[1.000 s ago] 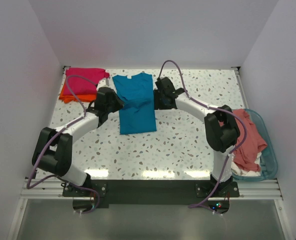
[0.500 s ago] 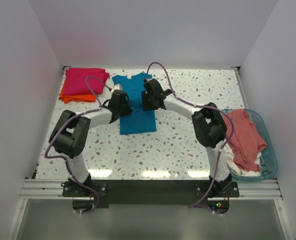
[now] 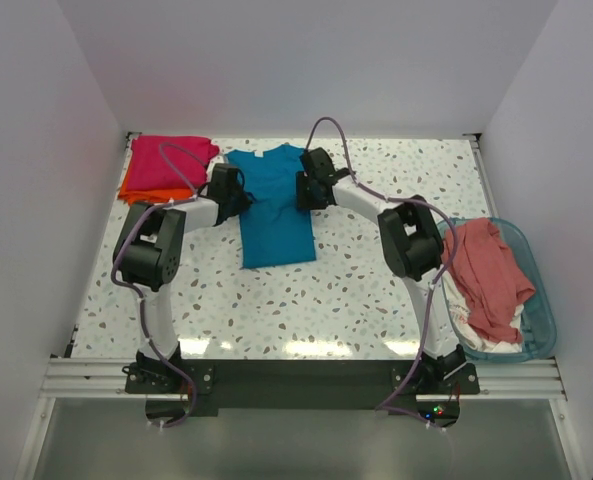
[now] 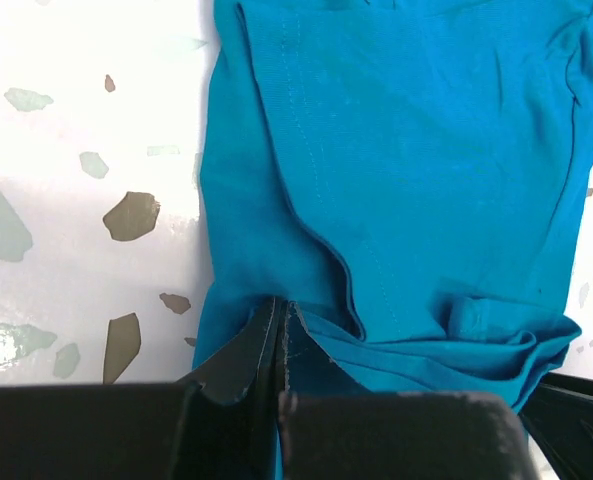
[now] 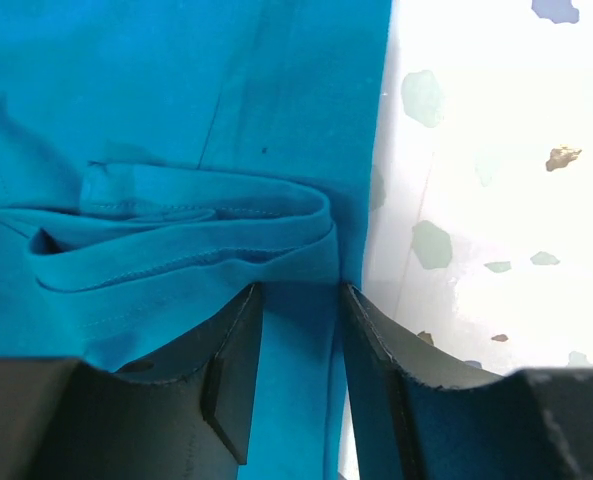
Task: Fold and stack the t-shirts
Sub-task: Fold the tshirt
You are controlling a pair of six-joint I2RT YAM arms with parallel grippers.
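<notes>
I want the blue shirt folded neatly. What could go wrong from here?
The left gripper pinches only the edge of the blue shirt, so the cloth might slip out. The right gripper is open around a bunched fold; if it grabs late, the shirt could twist and fold crooked.

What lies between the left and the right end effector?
Between left end effector and right end effector lies only the teal t-shirt, seen in the top view.

Both reach far forward: left pincer [image 4: 279, 308] clamped tight, right pincer [image 5: 296, 292] with jaws apart
</notes>
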